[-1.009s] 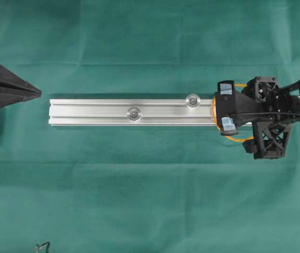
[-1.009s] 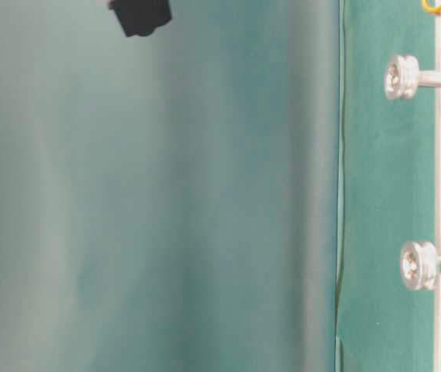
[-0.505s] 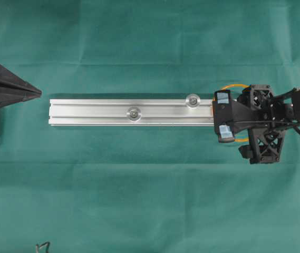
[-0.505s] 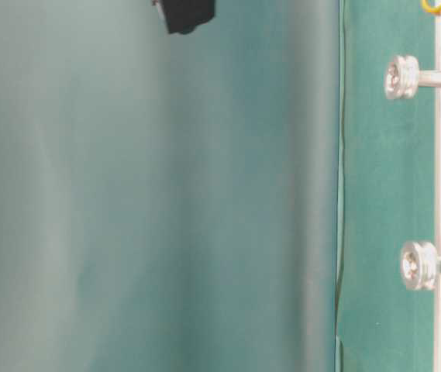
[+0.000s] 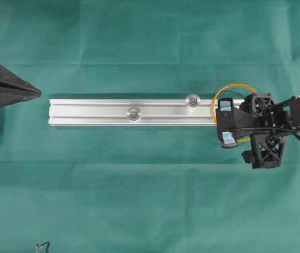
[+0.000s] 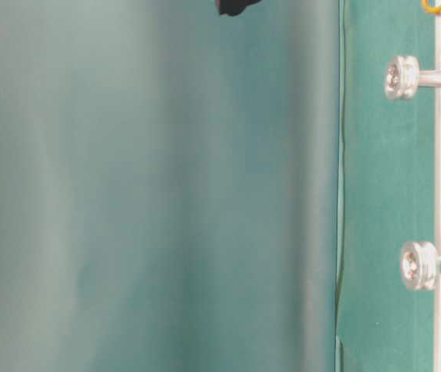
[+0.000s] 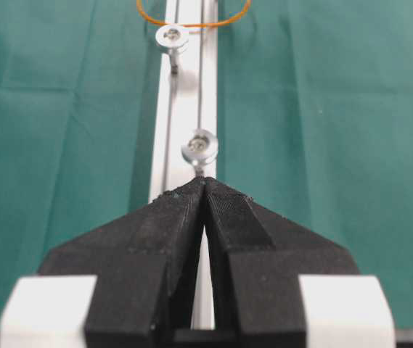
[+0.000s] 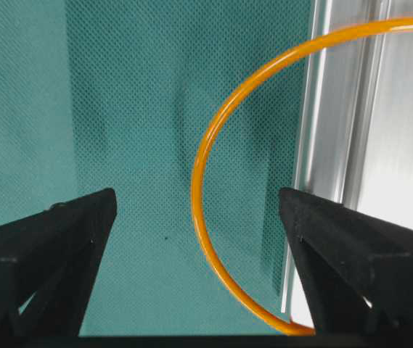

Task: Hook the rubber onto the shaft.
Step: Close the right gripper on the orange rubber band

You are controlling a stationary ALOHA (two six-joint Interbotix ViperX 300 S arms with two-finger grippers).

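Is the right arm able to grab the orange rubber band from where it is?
Probably yes. The right gripper hangs over the rubber band, jaws wide open, with part of the loop between them and nothing in the way.

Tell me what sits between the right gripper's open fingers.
In the right wrist view, the rubber's curve and bare green cloth; the rail runs along the right finger.

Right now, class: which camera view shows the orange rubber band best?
The right wrist view: the rubber band fills the frame, its curve lying between the open right gripper fingers. Overhead shows the loop partly hidden by that gripper. The left wrist and table-level views catch only slivers.
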